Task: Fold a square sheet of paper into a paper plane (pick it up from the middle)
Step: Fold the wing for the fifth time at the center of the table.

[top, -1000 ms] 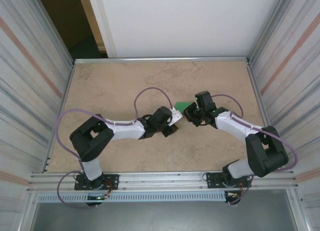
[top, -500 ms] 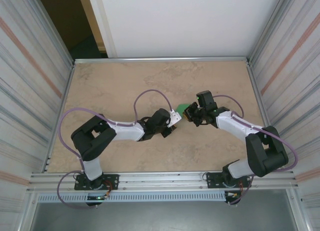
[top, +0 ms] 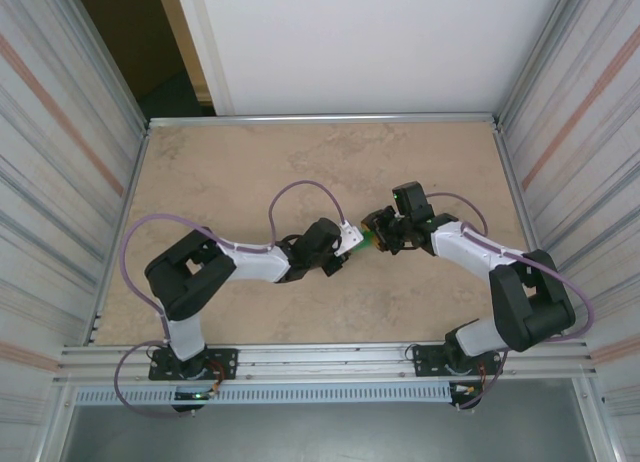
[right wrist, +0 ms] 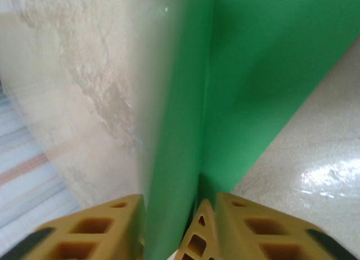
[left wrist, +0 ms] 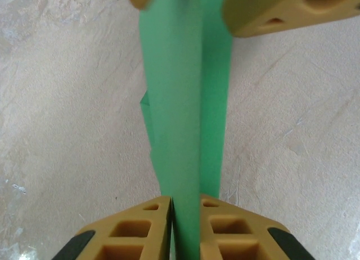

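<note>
The green paper plane (left wrist: pixel 180 102) is a narrow folded strip with a centre crease, held edge-up just above the table between the two arms. My left gripper (left wrist: pixel 185 201) is shut on its near end, both pads pressed against the fold. In the top view the left gripper (top: pixel 355 240) and right gripper (top: pixel 376 228) meet tip to tip at the table's middle, and only a sliver of the paper plane (top: pixel 368 244) shows between them. The right gripper (right wrist: pixel 177 201) stands open around the paper plane (right wrist: pixel 253 74), its fingers (left wrist: pixel 270 12) set apart on either side of the far end.
The beige stone-patterned table (top: pixel 250 172) is fenced by a metal rail at the back and ribbed walls left and right. Purple cables loop over both arms. Room lies open behind and in front of the grippers.
The left gripper has closed onto the paper's near end. The right gripper, shut on the paper before, has opened its jaws. Less green shows in the top view.
</note>
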